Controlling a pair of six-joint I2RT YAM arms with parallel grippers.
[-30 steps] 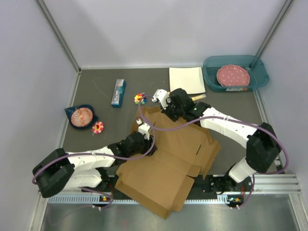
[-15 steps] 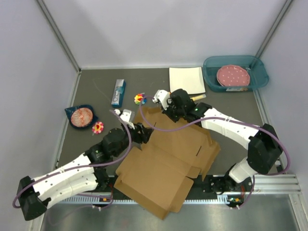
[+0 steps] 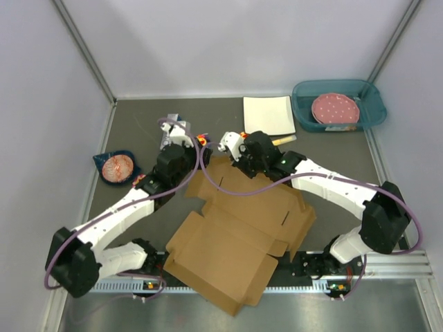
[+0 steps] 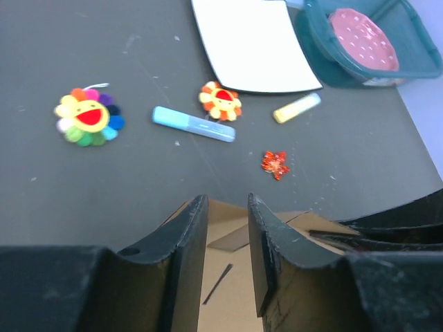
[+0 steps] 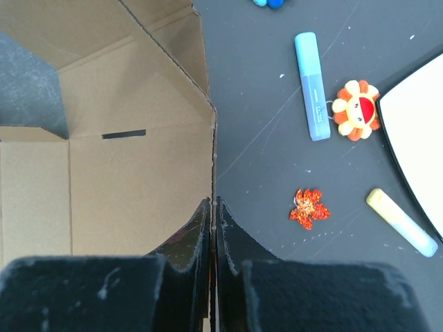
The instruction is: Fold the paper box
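**Inspector:** Left side first. State of the left tool?

**Assistant:** The left tool (image 4: 226,204) hangs over the 11 o'clock corner of the paper box (image 3: 235,235), its fingers apart with a clear gap. Cardboard shows beneath the gap, but nothing is clamped. I judge it is lined up to take that corner flap.

**Inspector:** Location of the box?

**Assistant:** It is on the bench (image 3: 138,117), from centre towards 6 o'clock, with its near corner overhanging the edge between the arm bases. Most panels lie flat, so by my estimate folding is at an early stage.

**Inspector:** And to the right?

**Assistant:** The right tool (image 5: 213,204) sits at the box's 12 o'clock edge, fingers pressed together on the rim of a flap. That flap appears lifted off the sheet. It is probably held to steady the sheet while the other arm works.

**Inspector:** Hazards?

**Assistant:** A blue marker (image 5: 313,86) and a flower toy (image 5: 354,109) lie just beyond the box, towards 12 o'clock. A swung flap could sweep them.
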